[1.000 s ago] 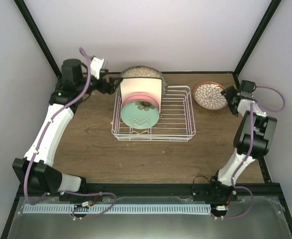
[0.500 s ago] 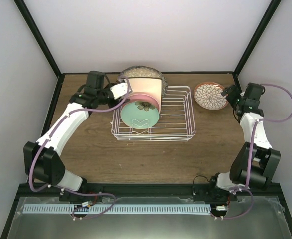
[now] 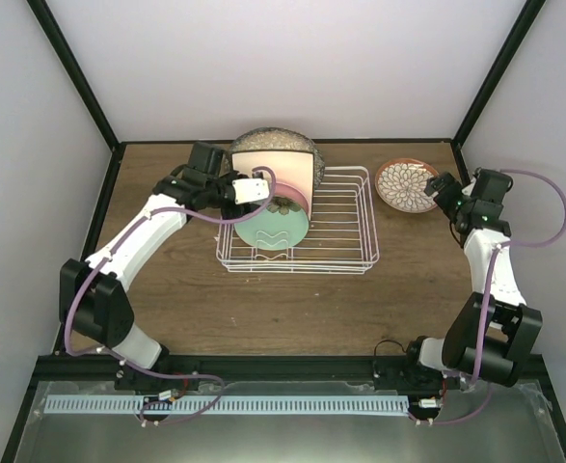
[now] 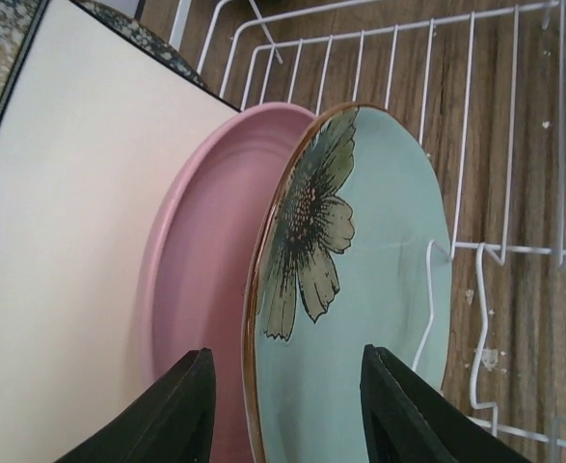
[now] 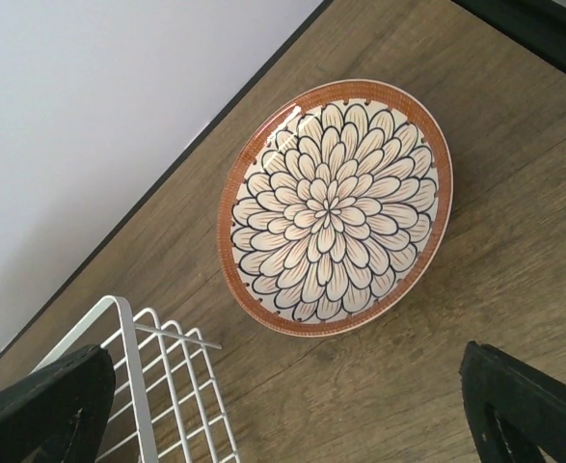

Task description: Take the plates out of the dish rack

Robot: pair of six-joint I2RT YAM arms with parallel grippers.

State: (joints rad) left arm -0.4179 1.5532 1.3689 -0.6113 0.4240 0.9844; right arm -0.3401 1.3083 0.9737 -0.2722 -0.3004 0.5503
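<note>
The white wire dish rack (image 3: 345,224) holds several upright plates at its left end: speckled grey (image 3: 273,138) at the back, then cream square (image 3: 281,166), pink (image 3: 292,199) and mint-green with a flower (image 3: 275,230) in front. My left gripper (image 3: 255,188) hangs over them, open. In the left wrist view its jaws (image 4: 287,355) straddle the top rim of the mint-green plate (image 4: 360,289). One finger is on the pink plate's (image 4: 201,289) side, the other over the mint face. The small floral plate (image 3: 406,185) lies flat on the table. My right gripper (image 3: 444,188) stands open beside it.
The right wrist view shows the floral plate (image 5: 336,207) on brown wood with the rack's corner (image 5: 157,386) at lower left. The rack's right half holds nothing. Black frame posts and pale walls close in the wooden table (image 3: 292,309) at the back and sides.
My left arm has swung right from the rack's back-left corner to above the plates, and its jaws have narrowed. The right arm has risen beside the floral plate.
</note>
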